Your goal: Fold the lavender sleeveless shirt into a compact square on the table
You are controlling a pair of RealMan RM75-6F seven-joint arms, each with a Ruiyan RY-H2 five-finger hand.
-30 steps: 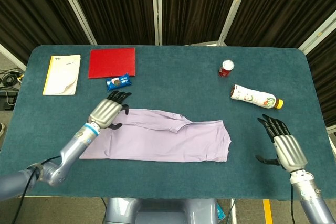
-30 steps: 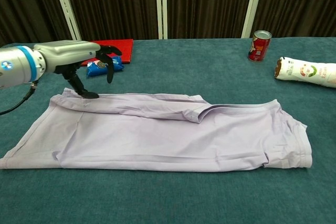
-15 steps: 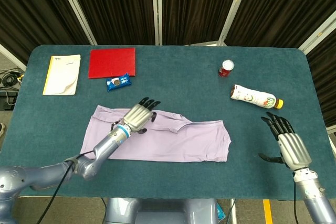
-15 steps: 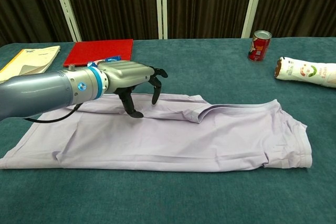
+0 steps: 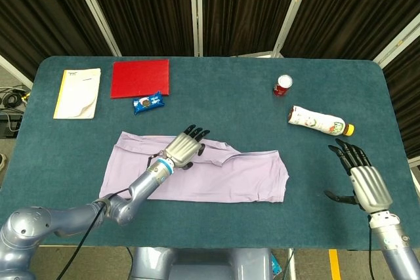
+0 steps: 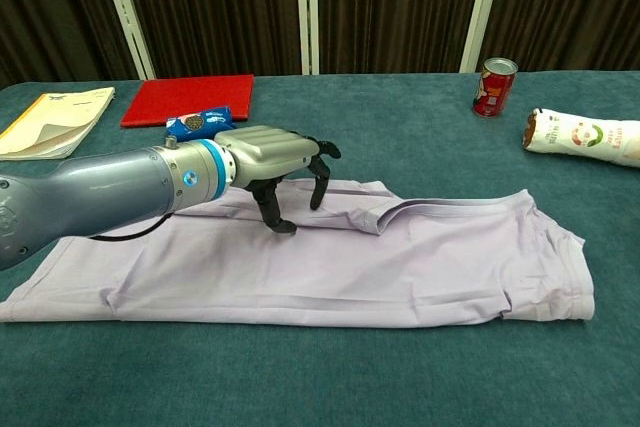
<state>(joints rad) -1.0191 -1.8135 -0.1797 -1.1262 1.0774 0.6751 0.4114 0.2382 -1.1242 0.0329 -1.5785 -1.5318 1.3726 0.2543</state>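
Note:
The lavender shirt (image 5: pixel 223 176) (image 6: pixel 400 257) lies flat on the teal table (image 5: pixel 223 103), folded lengthwise into a wide band, with a raised fold near the middle of its far edge. My left hand (image 5: pixel 186 146) (image 6: pixel 278 161) hovers over that far edge near the middle. Its fingers are spread and bent downward, the thumb tip touches the cloth, and it holds nothing. My right hand (image 5: pixel 363 180) is to the right of the shirt, near the table's front right edge. It is open with fingers apart and shows in the head view only.
At the back left lie a red board (image 5: pixel 140 78) (image 6: pixel 190 99), a cream booklet (image 5: pixel 77 92) (image 6: pixel 48 119) and a blue snack packet (image 5: pixel 147 102) (image 6: pixel 195 125). A red can (image 5: pixel 283 86) (image 6: pixel 494 87) stands at the back right, with a bottle (image 5: pixel 318 120) (image 6: pixel 585 136) lying near it.
My left hand has moved right along the shirt's far edge, from its left corner to near the middle fold. The right hand drifted slightly right. The shirt looks unchanged.

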